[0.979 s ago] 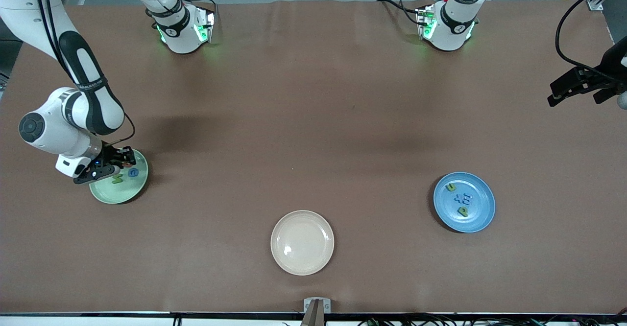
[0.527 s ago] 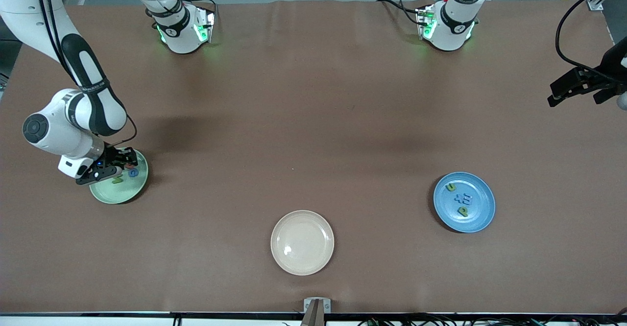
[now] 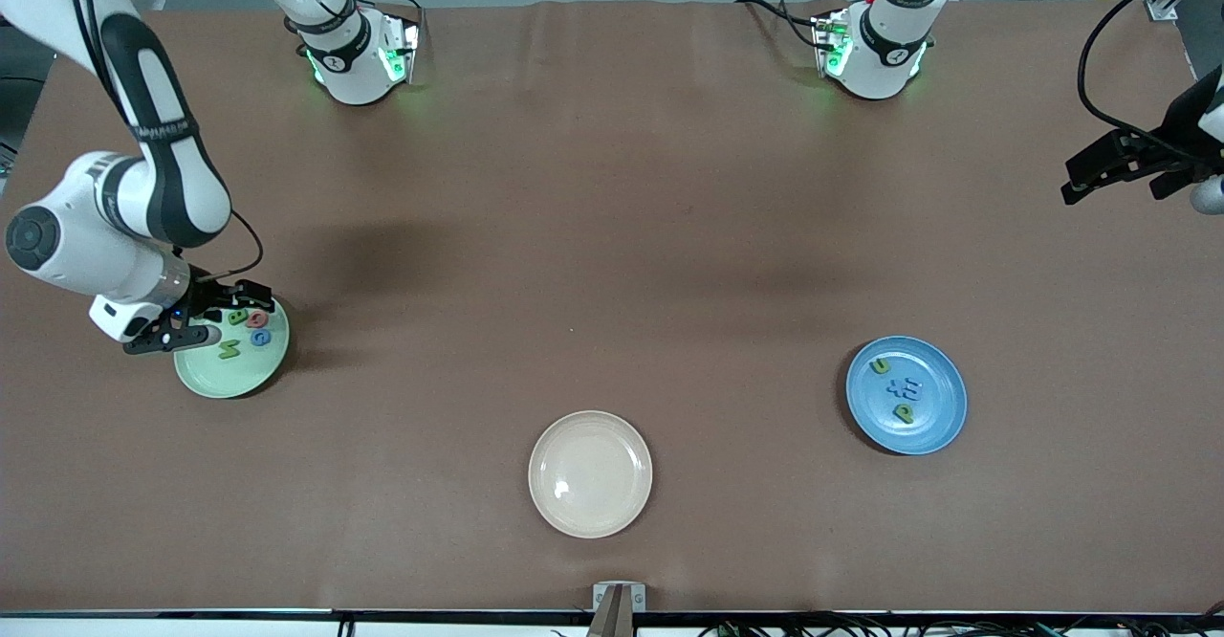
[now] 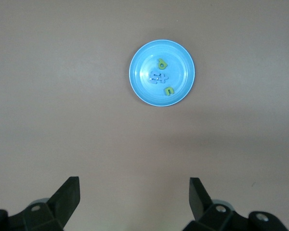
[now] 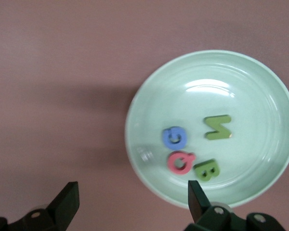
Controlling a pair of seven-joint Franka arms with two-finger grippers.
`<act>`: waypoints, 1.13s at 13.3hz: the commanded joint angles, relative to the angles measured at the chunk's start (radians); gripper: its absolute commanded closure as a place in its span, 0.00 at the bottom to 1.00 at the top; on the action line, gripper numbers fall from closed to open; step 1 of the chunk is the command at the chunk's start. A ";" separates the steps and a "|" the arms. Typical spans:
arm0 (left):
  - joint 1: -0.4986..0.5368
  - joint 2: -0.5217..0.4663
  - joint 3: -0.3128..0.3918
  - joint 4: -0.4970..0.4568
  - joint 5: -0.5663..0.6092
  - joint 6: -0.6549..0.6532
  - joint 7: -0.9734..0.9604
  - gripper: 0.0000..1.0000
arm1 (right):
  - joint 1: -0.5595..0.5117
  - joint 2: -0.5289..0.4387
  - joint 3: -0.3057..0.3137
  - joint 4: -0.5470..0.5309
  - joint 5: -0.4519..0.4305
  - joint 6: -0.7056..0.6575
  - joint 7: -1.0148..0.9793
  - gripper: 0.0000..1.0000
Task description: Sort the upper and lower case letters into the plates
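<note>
The mint green plate lies near the right arm's end of the table and holds a green M, a blue G, a pink Q and a green B. My right gripper hangs open and empty over that plate's rim. The right wrist view shows the plate, the G, the Q, the B and the M. The blue plate holds two green letters and two blue ones. My left gripper waits open, high over the table's end; its wrist view shows the blue plate.
A cream-beige plate lies empty near the front edge, midway between the two task plates. The brown table cover spreads between the plates and the arm bases.
My right gripper has lifted and drawn back toward the right arm's end of the table, uncovering the pink Q and the green B in the mint plate. The left gripper shifted slightly.
</note>
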 commanded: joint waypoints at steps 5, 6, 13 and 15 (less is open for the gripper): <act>0.007 -0.048 -0.006 -0.047 0.016 -0.005 0.010 0.00 | 0.065 -0.187 0.005 0.338 -0.043 -0.557 0.246 0.01; 0.008 -0.048 -0.006 -0.049 0.014 -0.005 0.014 0.00 | 0.068 -0.189 0.005 0.408 -0.048 -0.614 0.269 0.01; 0.011 -0.042 -0.006 -0.035 0.013 -0.006 0.014 0.00 | 0.093 -0.190 -0.005 0.687 -0.053 -0.837 0.306 0.00; 0.011 -0.041 -0.003 -0.032 0.014 -0.006 0.016 0.00 | 0.091 -0.190 -0.005 0.704 -0.082 -0.831 0.312 0.00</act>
